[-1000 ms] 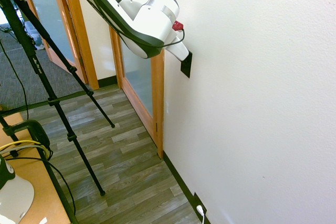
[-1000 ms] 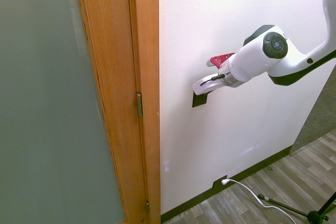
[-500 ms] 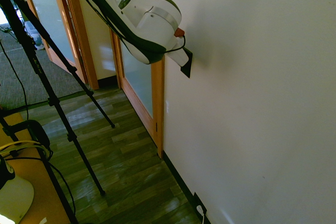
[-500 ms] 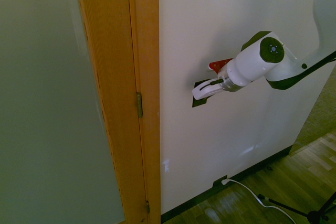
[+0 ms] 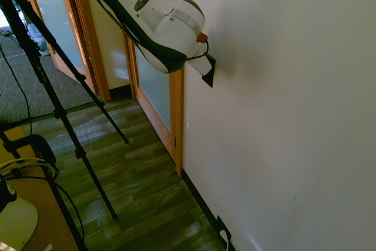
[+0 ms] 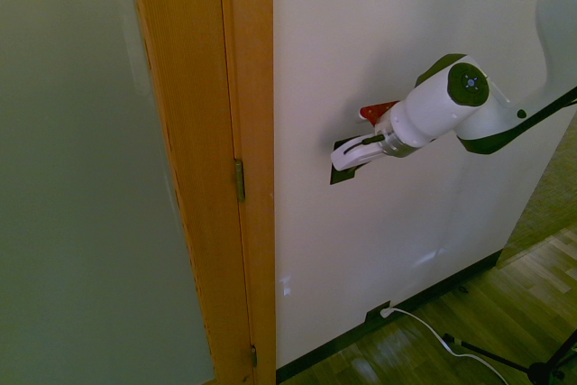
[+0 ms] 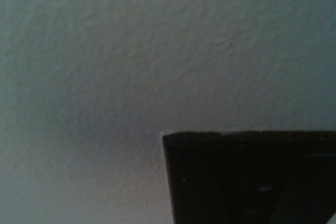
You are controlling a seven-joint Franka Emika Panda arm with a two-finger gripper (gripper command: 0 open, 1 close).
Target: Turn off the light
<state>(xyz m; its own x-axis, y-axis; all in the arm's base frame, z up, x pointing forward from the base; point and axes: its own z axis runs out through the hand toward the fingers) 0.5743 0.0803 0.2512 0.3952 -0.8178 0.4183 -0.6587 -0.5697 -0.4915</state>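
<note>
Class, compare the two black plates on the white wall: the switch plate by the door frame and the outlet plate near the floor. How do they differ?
The switch plate sits high on the wall, beside the wooden door frame; the outlet plate sits low, at the baseboard. The outlet plate has a white plug and cord in it; the switch plate has none, and the robot's tool is against it. Both are black and mounted flat on the same white wall.

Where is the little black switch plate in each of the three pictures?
First exterior view: the switch plate is upper middle on the white wall, just right of the wooden door frame, under the gripper.
Second exterior view: left of centre, beside the frame, partly behind the gripper.
Wrist view: it fills the lower right corner, dark against the wall.
Shared landmark: the wooden door frame, in both exterior views.
</note>
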